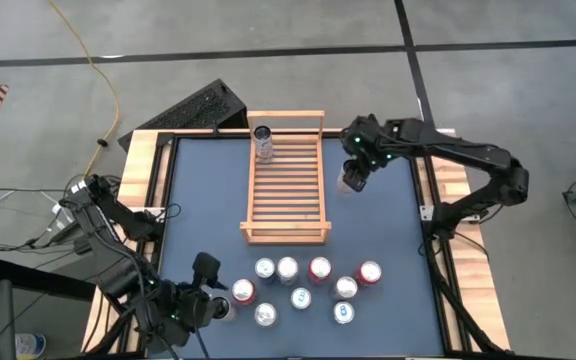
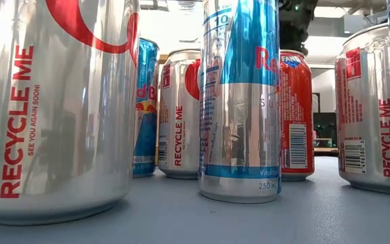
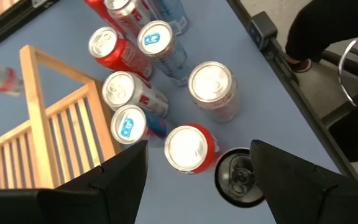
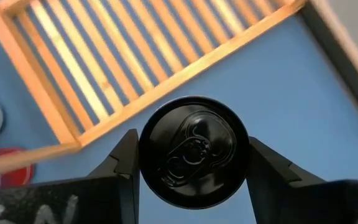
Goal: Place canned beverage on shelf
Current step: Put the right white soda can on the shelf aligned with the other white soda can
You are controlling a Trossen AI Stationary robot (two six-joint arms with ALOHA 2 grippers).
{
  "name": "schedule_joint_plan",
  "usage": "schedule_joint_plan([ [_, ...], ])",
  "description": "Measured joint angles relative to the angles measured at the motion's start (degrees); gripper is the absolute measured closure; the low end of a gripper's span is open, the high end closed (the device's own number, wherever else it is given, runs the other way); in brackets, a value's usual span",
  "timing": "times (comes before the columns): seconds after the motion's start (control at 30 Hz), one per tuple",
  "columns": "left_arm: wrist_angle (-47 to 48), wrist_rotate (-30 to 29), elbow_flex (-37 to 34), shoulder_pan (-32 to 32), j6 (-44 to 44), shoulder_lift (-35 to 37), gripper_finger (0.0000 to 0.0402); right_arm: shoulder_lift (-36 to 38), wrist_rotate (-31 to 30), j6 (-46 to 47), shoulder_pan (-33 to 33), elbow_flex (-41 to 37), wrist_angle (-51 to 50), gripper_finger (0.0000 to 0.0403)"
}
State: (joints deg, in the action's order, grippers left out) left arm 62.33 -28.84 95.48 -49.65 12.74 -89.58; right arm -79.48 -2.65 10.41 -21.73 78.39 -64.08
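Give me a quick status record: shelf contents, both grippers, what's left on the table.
shelf: light-wood slat rack mid-table, one can standing at its far end
right gripper: beside the shelf's right edge, fingers closed on a black-topped can, can over the blue table, not yet over the slats
left gripper: open, at the near left, above the can cluster, holding nothing
directly below left gripper: a red can and a dark-topped can
cluster: about nine upright cans at the near edge
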Motion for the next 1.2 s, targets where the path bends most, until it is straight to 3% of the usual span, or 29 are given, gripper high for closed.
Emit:
schedule_joint_plan([
  [0.17, -0.02, -1.5, 0.0, -0.04, 0.05, 0.0, 0.0134, -0.83, 2.51, -1.31, -2.19, -4.73, 4.35, 0.0223],
  [0.4, -0.49, -2.03, -0.58, -0.02, 0.01, 0.07, 0.0134, -1.96, 2.82, -1.46, -2.5, -5.33, 5.09, 0.0217],
  [0.77, -1.21, -2.68, -2.71, -0.02, -0.01, 0.03, 0.0134, -2.75, 2.86, -1.55, -0.9, -5.29, 7.74, 0.0143],
  [1.2, -1.22, -3.76, -2.71, -0.02, -0.38, 0.04, 0.0134, -2.89, 2.77, -3.17, -0.81, -5.27, 8.11, 0.0138],
])
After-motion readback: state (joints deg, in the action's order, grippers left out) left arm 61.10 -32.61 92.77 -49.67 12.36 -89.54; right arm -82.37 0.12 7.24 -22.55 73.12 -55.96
